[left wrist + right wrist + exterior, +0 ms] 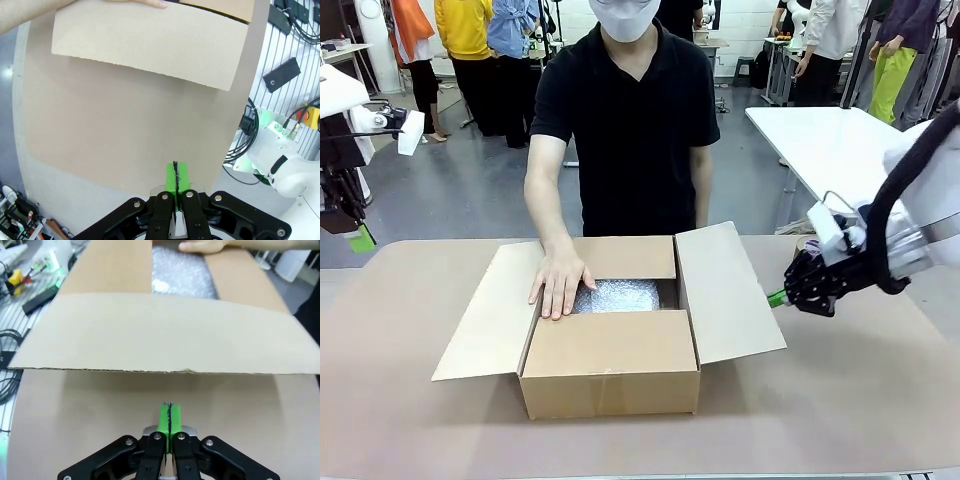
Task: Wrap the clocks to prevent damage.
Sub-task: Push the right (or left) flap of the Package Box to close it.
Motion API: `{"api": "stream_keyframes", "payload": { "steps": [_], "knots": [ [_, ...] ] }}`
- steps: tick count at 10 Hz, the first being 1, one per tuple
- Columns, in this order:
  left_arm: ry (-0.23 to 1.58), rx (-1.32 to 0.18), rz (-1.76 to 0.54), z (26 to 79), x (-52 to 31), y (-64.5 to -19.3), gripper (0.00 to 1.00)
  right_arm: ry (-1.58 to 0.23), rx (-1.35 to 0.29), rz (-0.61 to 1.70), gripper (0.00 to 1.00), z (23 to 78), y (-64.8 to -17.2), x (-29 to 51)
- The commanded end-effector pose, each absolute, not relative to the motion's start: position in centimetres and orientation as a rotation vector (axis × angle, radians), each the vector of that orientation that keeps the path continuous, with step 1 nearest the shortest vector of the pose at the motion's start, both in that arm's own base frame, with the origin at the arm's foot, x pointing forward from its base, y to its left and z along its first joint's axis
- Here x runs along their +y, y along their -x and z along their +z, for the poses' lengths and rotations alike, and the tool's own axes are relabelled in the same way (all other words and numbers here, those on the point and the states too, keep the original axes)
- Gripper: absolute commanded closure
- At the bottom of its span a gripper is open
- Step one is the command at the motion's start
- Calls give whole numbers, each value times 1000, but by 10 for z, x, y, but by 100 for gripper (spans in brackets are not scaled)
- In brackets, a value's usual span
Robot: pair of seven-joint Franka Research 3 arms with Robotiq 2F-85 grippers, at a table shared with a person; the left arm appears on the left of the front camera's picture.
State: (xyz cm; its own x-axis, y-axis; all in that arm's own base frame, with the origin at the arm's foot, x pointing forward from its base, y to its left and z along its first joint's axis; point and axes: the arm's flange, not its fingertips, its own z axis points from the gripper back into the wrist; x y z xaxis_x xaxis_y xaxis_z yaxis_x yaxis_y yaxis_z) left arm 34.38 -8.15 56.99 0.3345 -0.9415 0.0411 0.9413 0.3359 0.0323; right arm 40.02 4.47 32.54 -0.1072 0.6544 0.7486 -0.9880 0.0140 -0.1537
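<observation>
Trouble is looming mostly at the right gripper [777, 297]: its fingers are pressing together with nothing between them, and their green tips are hovering just beside the outer edge of the cardboard box's [610, 375] right flap [725, 290]. Any push straight ahead is likely to be shoving that flap inward or sliding the whole box across the tabletop [840, 400]. The person's hand [560, 282] is resting on the box's far-side rim, well ahead of those tips, so a flap folding over risks catching it. Closed fingers are also unable to take hold of anything until they part.

The left gripper [175, 180] is hanging well back from the left flap [150, 45], its fingers likewise together and empty.

Bubble wrap [620, 296] is lying inside the box, beyond the right flap as the right fingers are facing it. No clock face is showing, so I am judging the clocks to be under the wrap, and their facing cannot be told. The visible wrap is lying flat, its long axis seemingly running flap to flap, roughly in line with the right fingers.
</observation>
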Motion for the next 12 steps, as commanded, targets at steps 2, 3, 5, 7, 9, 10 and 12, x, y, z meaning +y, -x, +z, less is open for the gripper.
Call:
{"api": "stream_keyframes", "payload": {
  "steps": [2,3,5,7,9,10,12],
  "knots": [
    [-13,-59,-1226,570,-80,-344,100,-569,-809,1517,99,300,-407,59],
    [-13,-59,-1226,570,-80,-344,100,-624,-858,1495,99,300,-408,63],
    [-13,-59,-1226,570,-80,-344,100,-716,-978,1458,99,310,-403,70],
    [-13,-59,-1226,570,-80,-344,100,-813,-1107,1418,99,316,-397,77],
    [-13,-59,-1226,570,-80,-344,100,-962,-1133,1389,99,312,-398,90],
    [-13,-59,-1226,570,-80,-344,100,-1015,-1148,1378,99,310,-401,98],
    [-13,-59,-1226,570,-80,-344,100,-1025,-1164,1395,99,306,-404,123]
  ]
}}
